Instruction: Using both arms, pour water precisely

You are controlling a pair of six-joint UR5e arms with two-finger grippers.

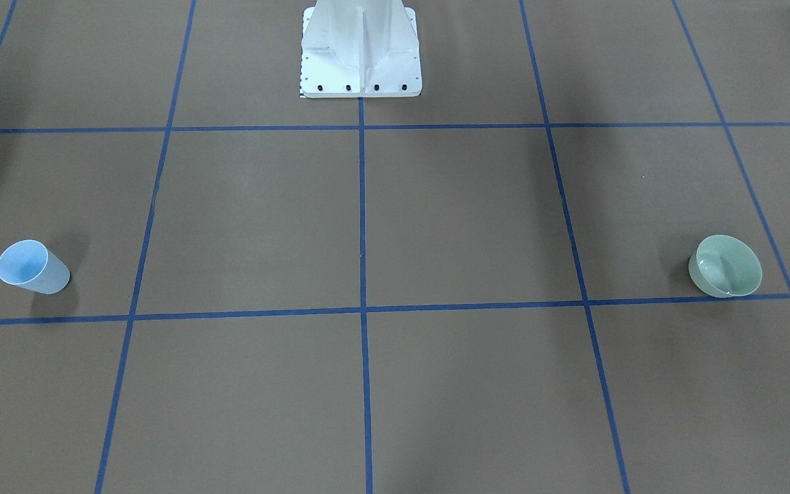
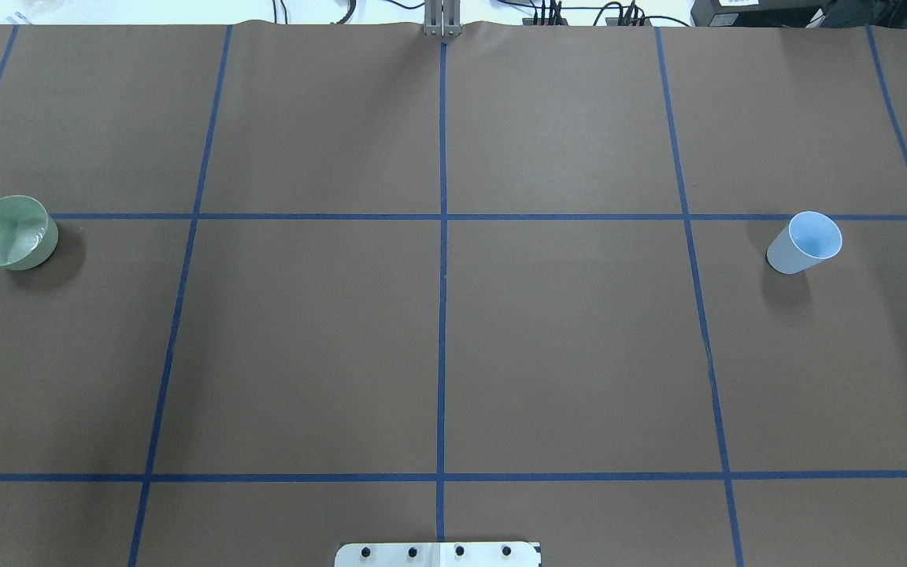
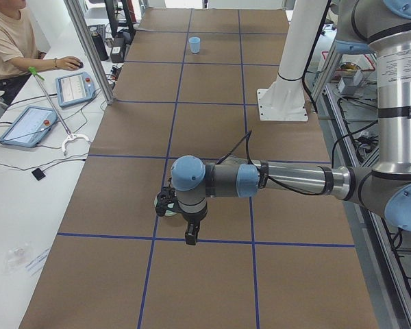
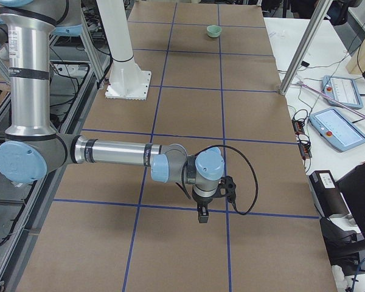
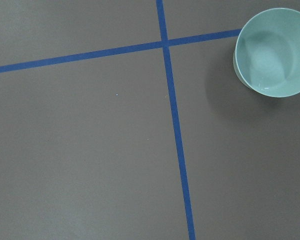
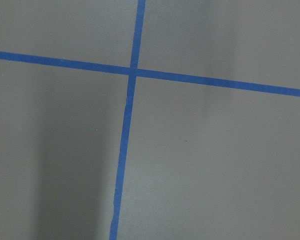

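The water isn't discernible, presumably in the blue cup (image 2: 806, 242), well apart from the green bowl (image 2: 11, 231); finger spread on the left gripper (image 3: 190, 238) and right gripper (image 4: 202, 218) can't be told, so an off-centre grab could tip the cup and spill.

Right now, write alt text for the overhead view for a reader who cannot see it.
A green bowl stands at the far left and a blue cup at the far right of a brown table crossed by a blue tape grid. A white pedestal base pokes in at the bottom middle.
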